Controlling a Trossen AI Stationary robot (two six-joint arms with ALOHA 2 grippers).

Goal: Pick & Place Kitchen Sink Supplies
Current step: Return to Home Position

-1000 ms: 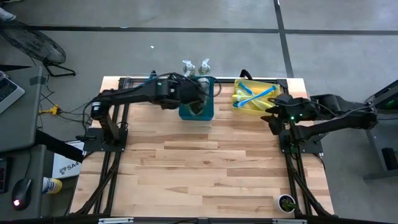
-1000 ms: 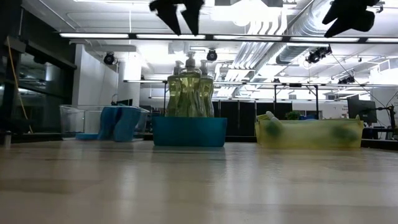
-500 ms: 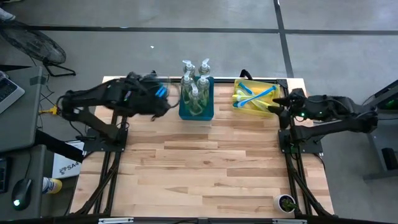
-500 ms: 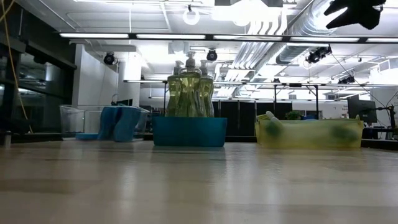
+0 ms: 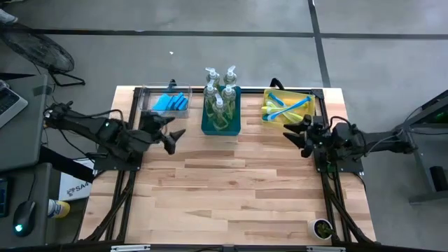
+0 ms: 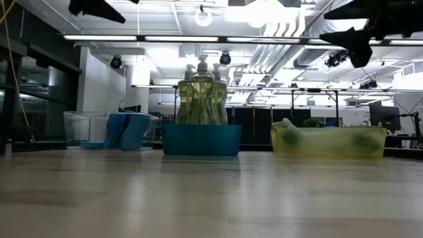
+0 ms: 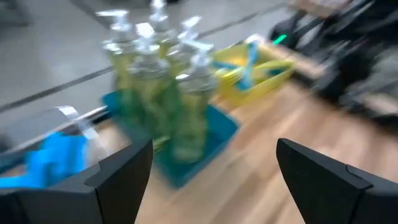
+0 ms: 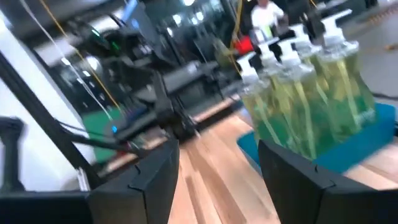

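Several clear pump bottles of yellow-green soap [image 5: 219,98] stand upright in the teal bin [image 5: 232,127]. Blue sponges [image 5: 171,102] lie in the clear bin [image 5: 145,98] to its left. Blue and lime-green brushes [image 5: 283,108] lie in the yellow bin [image 5: 308,120] to its right. My left gripper [image 5: 175,140] hangs open and empty above the table, near the clear bin's front, pointing toward the bins [image 7: 211,186]. My right gripper [image 5: 292,140] is open and empty too, held level in front of the yellow bin [image 8: 217,186].
The three bins stand in a row along the table's far edge. The wooden table top [image 5: 231,189] lies bare in front of them. Dark frame rails run along the left [image 5: 119,189] and right [image 5: 336,196] sides. A small green thing [image 5: 321,227] sits at the near right corner.
My left gripper has drawn away from over the teal bin toward the table's left edge, rolling, still open. My right gripper has tipped from pointing downward to level, staying in front of the yellow bin. The bottles stand as before.
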